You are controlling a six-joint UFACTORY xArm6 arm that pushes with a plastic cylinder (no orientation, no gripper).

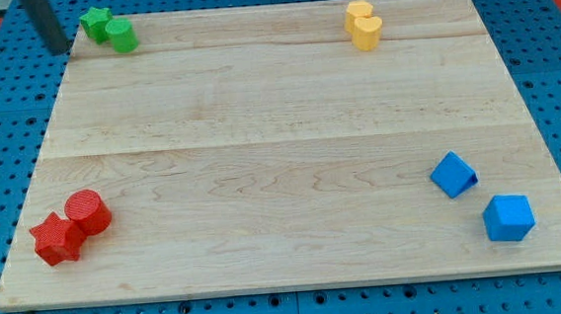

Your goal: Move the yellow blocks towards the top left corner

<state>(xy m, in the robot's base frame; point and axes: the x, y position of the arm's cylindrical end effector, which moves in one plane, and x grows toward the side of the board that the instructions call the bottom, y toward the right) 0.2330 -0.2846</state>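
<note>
2 red blocks, a star [56,239] and a cylinder [88,210], touch at the desk's [262,178] bottom left; 2 blue blocks [453,175] [509,217] sit bottom right. Farther up, 2 yellow blocks [362,25] touch near the top right. My tip [58,51], with no claw fitted, rests beside the green star [96,22] and green cylinder [122,35], top left.

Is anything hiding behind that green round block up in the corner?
A green star block sits behind the green cylinder, touching it. The star's right side is partly covered. My tip stands apart, toward the view's left.
</note>
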